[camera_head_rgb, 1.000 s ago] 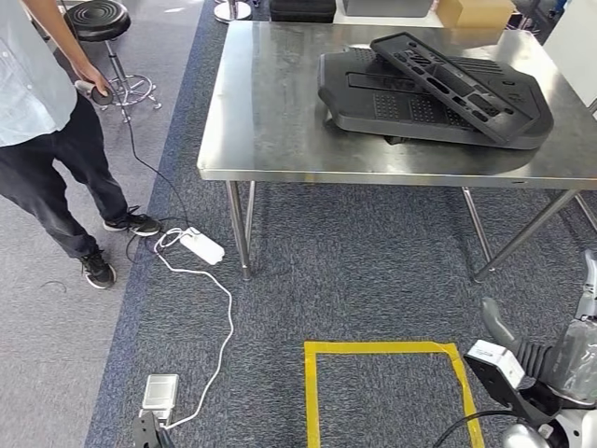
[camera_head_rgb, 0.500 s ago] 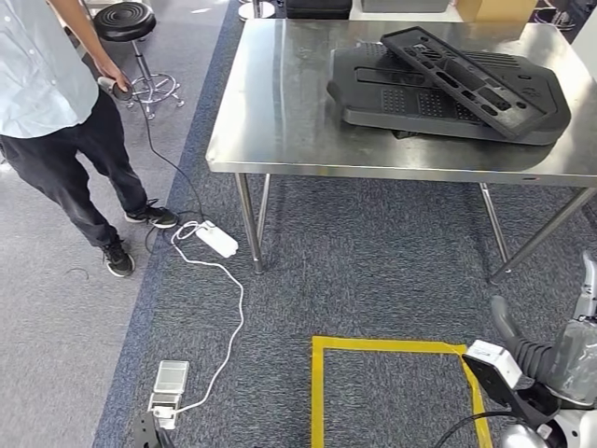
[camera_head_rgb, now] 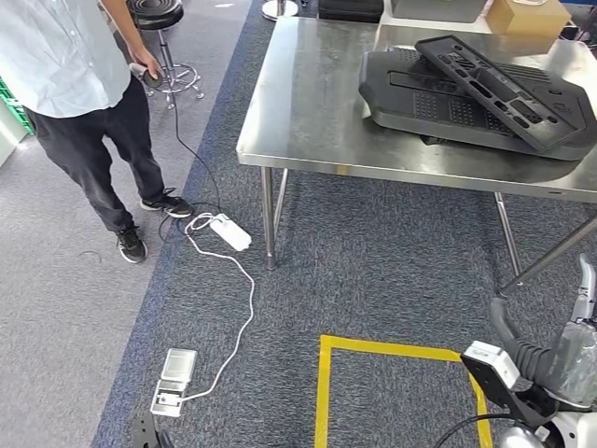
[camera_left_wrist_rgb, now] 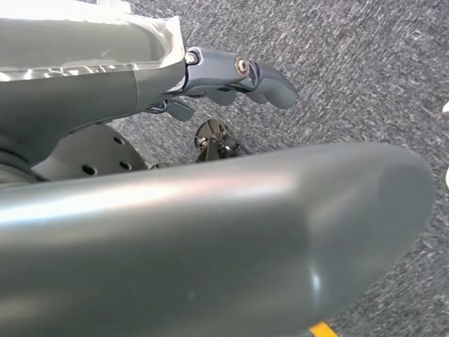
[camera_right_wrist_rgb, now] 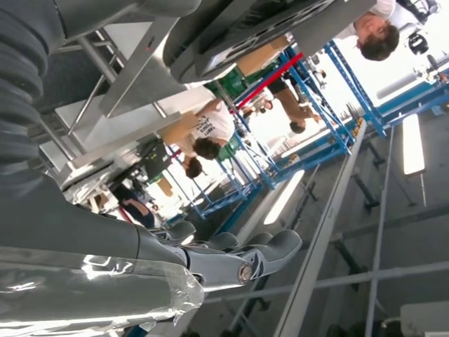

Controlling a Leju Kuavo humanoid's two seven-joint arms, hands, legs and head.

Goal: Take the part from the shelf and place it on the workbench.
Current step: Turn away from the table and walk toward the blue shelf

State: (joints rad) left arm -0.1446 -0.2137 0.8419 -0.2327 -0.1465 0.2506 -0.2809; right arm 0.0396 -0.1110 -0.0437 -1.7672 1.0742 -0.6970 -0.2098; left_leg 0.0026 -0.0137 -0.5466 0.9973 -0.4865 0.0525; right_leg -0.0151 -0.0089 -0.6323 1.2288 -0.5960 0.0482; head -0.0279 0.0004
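Two black parts (camera_head_rgb: 478, 93) lie stacked on the steel workbench (camera_head_rgb: 317, 121) in the upper right of the head view, the upper one tilted across the lower. Neither robot hand touches them. The right hand (camera_head_rgb: 524, 359) hangs low at the lower right edge of that frame, above the carpet beside the yellow tape square (camera_head_rgb: 395, 350); its wrist view shows the fingers (camera_right_wrist_rgb: 249, 256) lying straight and loosely apart with nothing in them. The left hand (camera_left_wrist_rgb: 227, 74) shows in its own wrist view over grey carpet, fingers extended and holding nothing.

Against the earlier frames the whole picture has shifted: the camera has turned, so the workbench now sits further right and its near edge more tilted, and the tape square has slid right as well. A person (camera_head_rgb: 77, 84) at the upper left stands more fully in frame than before, holding a small dark device (camera_head_rgb: 151, 77). The white power strip (camera_head_rgb: 230, 231) and its cable lie on the floor left of the table leg, with a stool (camera_head_rgb: 159, 14) at the top edge.
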